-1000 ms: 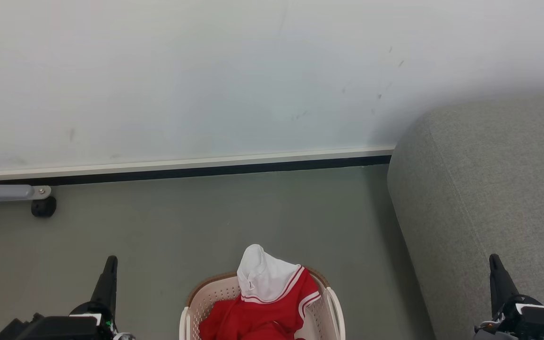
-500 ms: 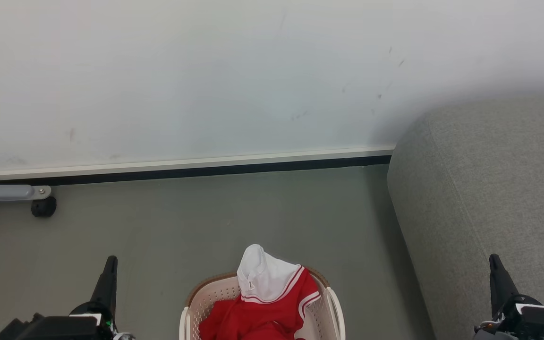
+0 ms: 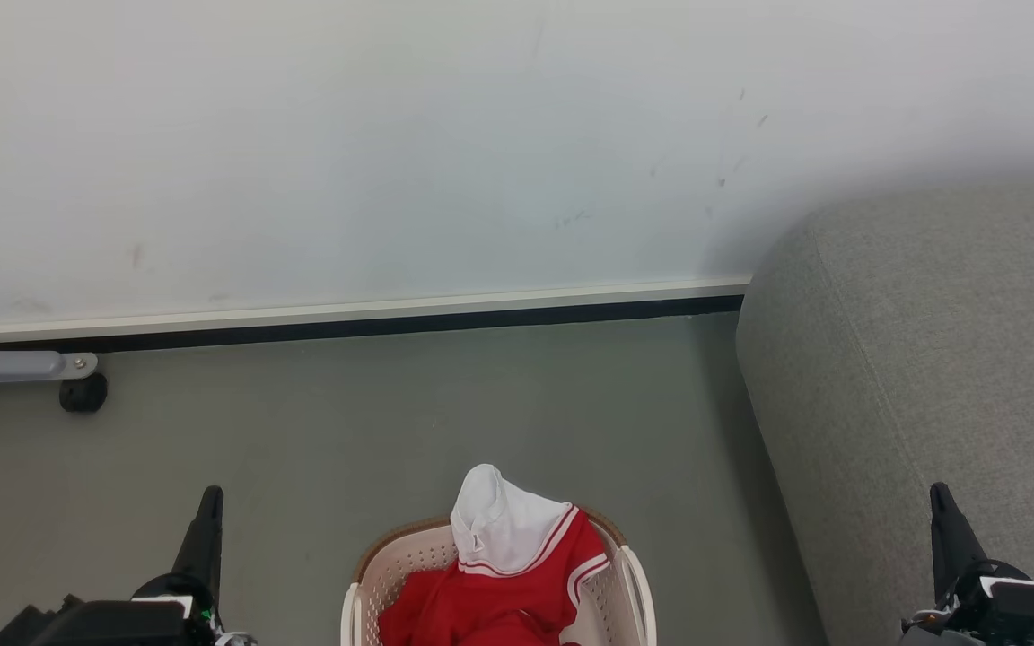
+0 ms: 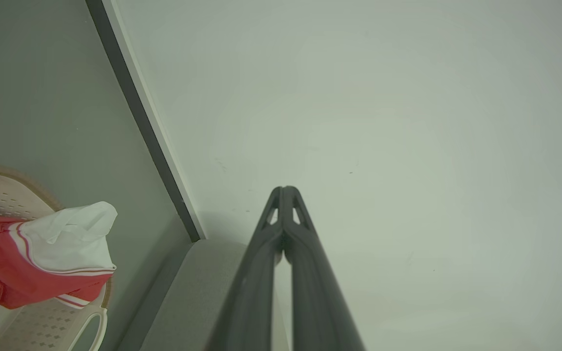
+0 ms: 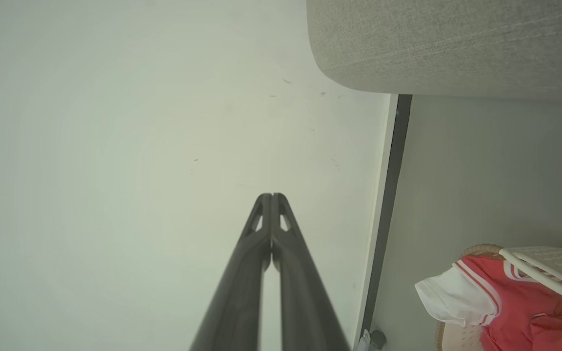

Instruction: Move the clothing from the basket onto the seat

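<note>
- A pale white wall [image 3: 391, 135] is seen at the far side, above a grey-green floor [image 3: 409, 404].
- The large grey fabric-upholstered seat [image 3: 930, 359] is found at the right, with no clothing laid on its visible part.
- The cream perforated plastic basket [image 3: 372, 574] is stood on the floor at near centre, left of the seat.
- The soft red, white-trimmed clothing [image 3: 490, 601] is heaped inside it, 1 white panel poking above the rim.
- The left gripper [image 3: 210, 499] and right gripper [image 3: 941, 495], each with 2 long dark fingers, are clenched on nothing, well apart from the basket.
- If only 1 loose fold is pinched, fabric could slip free or snag the rim, and the light basket could be dragged over.
</note>
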